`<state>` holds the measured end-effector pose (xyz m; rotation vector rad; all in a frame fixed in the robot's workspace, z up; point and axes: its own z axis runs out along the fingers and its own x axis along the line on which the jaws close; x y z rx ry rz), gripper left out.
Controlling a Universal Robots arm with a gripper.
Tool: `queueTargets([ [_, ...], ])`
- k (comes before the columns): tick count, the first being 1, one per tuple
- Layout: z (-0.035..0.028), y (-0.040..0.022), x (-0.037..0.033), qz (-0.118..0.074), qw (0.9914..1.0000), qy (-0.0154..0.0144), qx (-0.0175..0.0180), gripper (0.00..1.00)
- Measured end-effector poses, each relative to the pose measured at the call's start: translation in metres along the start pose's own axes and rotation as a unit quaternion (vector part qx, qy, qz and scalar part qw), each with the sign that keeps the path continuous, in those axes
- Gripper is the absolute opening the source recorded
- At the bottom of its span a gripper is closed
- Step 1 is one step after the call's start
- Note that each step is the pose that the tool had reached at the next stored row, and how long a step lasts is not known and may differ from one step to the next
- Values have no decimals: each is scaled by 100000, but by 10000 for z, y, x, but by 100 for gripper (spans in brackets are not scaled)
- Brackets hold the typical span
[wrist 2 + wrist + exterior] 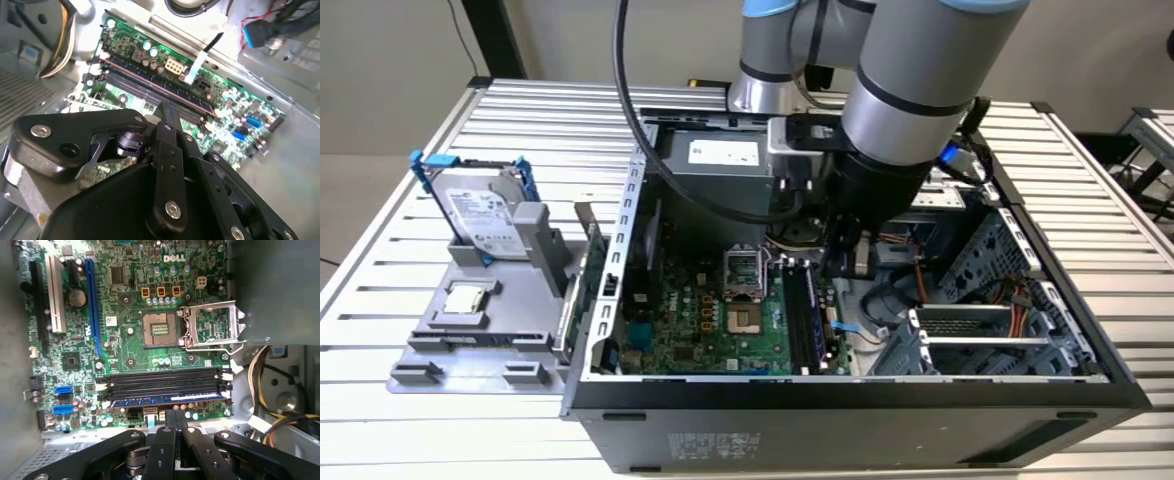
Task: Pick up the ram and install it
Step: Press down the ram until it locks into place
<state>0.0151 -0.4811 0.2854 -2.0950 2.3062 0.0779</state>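
Lying slotted, blue-green ram [167,400]

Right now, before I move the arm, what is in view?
long flat blue-green ram stick: one, in the motherboard slot nearest the tool
green motherboard: one, inside the case
open black computer case: one, on the table
silver slatted table: one
grey hard drive with white label: one, upright on the fixture, exterior view's left
small square silver processor chip: one, on the fixture
grey fixture: one, beside the case
black tool: one, shut, over the ram stick
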Motion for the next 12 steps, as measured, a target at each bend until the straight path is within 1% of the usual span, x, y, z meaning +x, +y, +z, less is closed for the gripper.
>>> queueTargets([
  [1,-32,0,-2,-3,100000,2,-3,0],
  [2,-44,1,-2,-2,100000,8,-4,0],
  [12,-52,1,-3,-7,100000,0,1,0],
])
